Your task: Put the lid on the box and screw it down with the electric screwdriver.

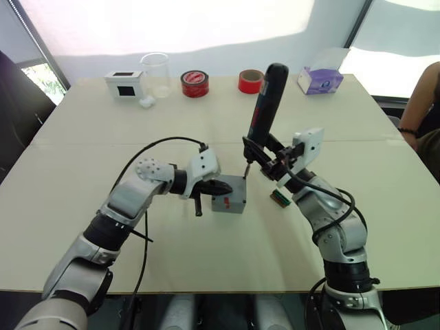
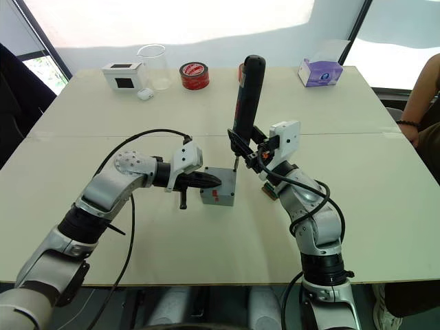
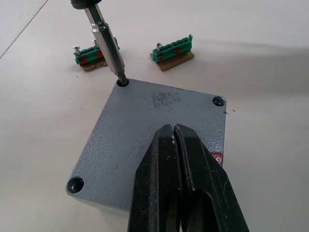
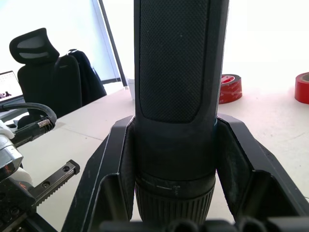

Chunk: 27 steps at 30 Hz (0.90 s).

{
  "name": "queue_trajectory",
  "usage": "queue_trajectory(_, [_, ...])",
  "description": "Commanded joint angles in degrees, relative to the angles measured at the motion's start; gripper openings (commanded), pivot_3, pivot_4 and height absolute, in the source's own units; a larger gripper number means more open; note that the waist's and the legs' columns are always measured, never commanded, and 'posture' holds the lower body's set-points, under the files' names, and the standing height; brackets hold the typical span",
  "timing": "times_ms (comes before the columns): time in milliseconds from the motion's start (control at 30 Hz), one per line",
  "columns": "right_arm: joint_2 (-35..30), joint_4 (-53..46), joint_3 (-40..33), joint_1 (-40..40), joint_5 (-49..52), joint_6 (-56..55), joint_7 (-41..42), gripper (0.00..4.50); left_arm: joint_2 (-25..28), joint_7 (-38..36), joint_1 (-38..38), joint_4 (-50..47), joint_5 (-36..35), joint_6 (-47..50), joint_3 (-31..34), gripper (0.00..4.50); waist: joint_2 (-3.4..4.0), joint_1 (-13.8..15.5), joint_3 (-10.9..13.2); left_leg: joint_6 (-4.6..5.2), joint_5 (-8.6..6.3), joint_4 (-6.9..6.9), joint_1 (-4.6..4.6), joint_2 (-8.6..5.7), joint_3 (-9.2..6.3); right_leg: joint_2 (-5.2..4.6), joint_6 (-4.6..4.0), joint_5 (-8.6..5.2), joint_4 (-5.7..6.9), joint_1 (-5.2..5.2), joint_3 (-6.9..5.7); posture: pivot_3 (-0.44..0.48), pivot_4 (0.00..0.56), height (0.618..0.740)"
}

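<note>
The grey box sits in the middle of the pale counter, a bit nearer the robot than the far things. The lid is lying flat on top of it, and its corners line up with the box. A small red mark shows on the near side of the box.

The left hand reaches in from the left. Its two black fingers are pressed tight together with nothing between them, and their tips rest on top of the lid.

The right hand is clenched around the screwdriver, low on its dark body. The screwdriver stands almost straight up, leaning a little to the right at the top. Its thin metal tip goes down into the screw hole at the far right corner of the lid. Two other corner holes can be seen (I cannot tell if screws are in them).

Just to the right of the box lie two small green parts on brown bases, side by side.

Along the far edge of the counter stand a white box with a black window, a clear cup, two rolls of red tape and a purple tissue box. A person's arm shows at the right edge.
</note>
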Motion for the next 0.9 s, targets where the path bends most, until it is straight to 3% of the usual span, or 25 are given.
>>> queue_trajectory(33, [-0.86, 0.02, 1.50, 1.24, -1.77, -0.35, 0.59, 1.71, 0.39, -0.23, 0.97, 0.15, 0.79, 0.19, 0.00, 0.00, -0.01, 0.00, -0.01, 0.00, 0.00, 0.00, 0.02, 0.00, 0.00, 0.00, 0.00, 0.00, 0.00, 0.02, 0.00, 0.000, 0.150, 0.740])
queue_trajectory(367, [-3.37, 2.14, 4.00, 4.12, -3.03, 5.40, 0.27, 1.71, 0.29, -0.20, 1.98, 0.45, 1.33, -0.07, -0.22, 0.00, -0.24, 0.05, -0.23, 0.18, -0.13, -0.07, 0.94, 0.01, -0.01, -0.01, -0.06, -0.15, -0.11, 0.96, 0.00, 0.000, 0.150, 0.740])
queue_trajectory(533, [-3.41, 4.88, 6.75, 4.37, -7.35, 3.61, -1.41, 1.71, 0.07, -0.07, 2.18, 0.68, 1.70, -0.31, -0.50, 0.00, -0.47, 0.06, -0.63, 0.19, -0.15, -0.08, 1.00, 0.01, -0.05, -0.02, -0.06, -0.21, -0.11, 1.00, -0.01, 0.000, 0.150, 0.740])
queue_trajectory(900, [-0.25, 4.10, 7.69, 6.03, -6.61, 2.32, -1.06, 1.71, 0.16, -0.27, 2.86, 0.88, 2.09, -0.41, -0.96, 0.00, -0.66, 0.04, -1.06, 0.18, -0.16, -0.15, 1.05, 0.00, -0.14, -0.05, -0.11, -0.23, -0.15, 1.07, -0.05, 0.000, 0.150, 0.740])
